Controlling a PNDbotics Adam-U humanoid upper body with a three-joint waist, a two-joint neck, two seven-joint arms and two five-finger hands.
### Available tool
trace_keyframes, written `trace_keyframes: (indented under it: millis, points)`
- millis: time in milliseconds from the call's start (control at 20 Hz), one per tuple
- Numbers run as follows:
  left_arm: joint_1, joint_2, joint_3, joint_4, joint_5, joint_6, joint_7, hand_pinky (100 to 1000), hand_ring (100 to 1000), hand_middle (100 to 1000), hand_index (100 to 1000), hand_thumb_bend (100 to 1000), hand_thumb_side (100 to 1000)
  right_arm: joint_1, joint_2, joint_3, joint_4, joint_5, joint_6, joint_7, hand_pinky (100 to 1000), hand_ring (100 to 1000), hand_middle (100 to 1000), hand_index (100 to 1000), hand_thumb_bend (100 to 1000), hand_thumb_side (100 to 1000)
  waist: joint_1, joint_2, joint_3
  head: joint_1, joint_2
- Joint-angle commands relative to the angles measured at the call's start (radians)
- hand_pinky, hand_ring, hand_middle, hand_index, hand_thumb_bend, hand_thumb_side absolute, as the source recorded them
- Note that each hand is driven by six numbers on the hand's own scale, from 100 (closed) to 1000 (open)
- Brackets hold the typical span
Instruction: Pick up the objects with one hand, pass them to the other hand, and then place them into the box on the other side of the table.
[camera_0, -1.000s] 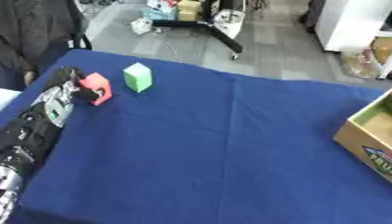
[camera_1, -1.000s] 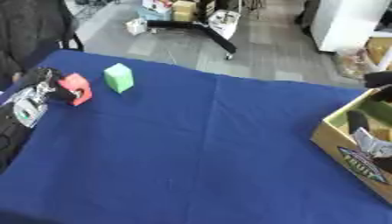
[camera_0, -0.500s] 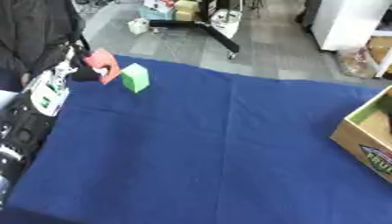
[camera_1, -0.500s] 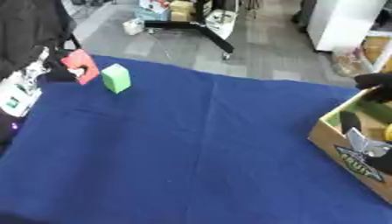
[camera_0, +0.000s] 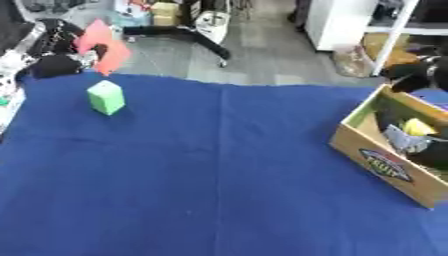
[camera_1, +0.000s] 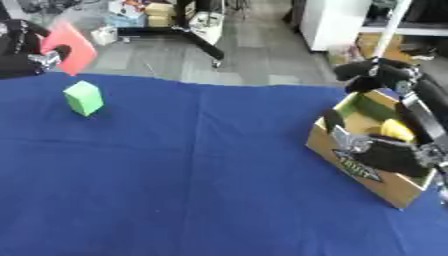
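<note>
My left hand (camera_1: 24, 56) is raised at the far left corner, shut on a red block (camera_1: 70, 44) held in the air above the table's back edge. A green block (camera_0: 106, 97) stands on the blue tablecloth (camera_0: 219, 170) just below it, apart from the hand. The cardboard box (camera_1: 353, 164) sits at the right edge with a yellow item (camera_1: 395, 131) inside. My right arm comes in from the upper right, and my right hand (camera_1: 385, 154) shows as a dark shape over the box.
Beyond the table's far edge lie a grey floor, a black stand's legs (camera_0: 188, 37) and a white cabinet (camera_0: 337, 22). The box holds no other visible items besides the yellow one.
My left hand has lifted the red block off the cloth, up and toward the back edge. The camera has swung right, so the box and right arm show more fully.
</note>
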Motion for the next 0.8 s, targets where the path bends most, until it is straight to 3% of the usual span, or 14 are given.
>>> trace_keyframes:
  millis: [50,250,300,350,800]
  points:
    - [0.003,0.012,-0.023,-0.123,0.090,0.002,-0.049,686,530,474,591,281,404,-0.040,-0.003,0.003,-0.021,0.013,-0.021,0.013,690,666,692,804,256,301,-0.005,-0.021,0.001,-0.032,0.001]
    - [0.016,-0.028,-0.064,-0.240,0.190,0.006,-0.118,690,532,474,590,272,416,-0.099,0.021,0.028,-0.021,0.026,-0.068,0.032,698,673,696,800,277,295,-0.007,-0.021,0.004,-0.042,0.006]
    - [0.016,-0.039,-0.077,-0.264,0.214,0.005,-0.139,693,535,476,592,474,309,-0.116,0.029,0.038,-0.021,0.025,-0.083,0.040,701,676,698,800,367,362,-0.008,-0.021,0.004,-0.041,0.008]
    - [0.015,-0.051,-0.089,-0.283,0.238,0.005,-0.161,694,536,476,592,266,421,-0.134,0.036,0.048,-0.021,0.023,-0.098,0.047,702,676,699,800,287,295,-0.008,-0.021,0.004,-0.040,0.009]
    - [0.005,-0.153,-0.169,-0.340,0.425,-0.029,-0.352,706,542,479,594,271,444,-0.238,0.087,0.107,-0.021,0.008,-0.186,0.050,699,666,686,787,333,307,-0.010,-0.017,0.001,-0.035,0.018]
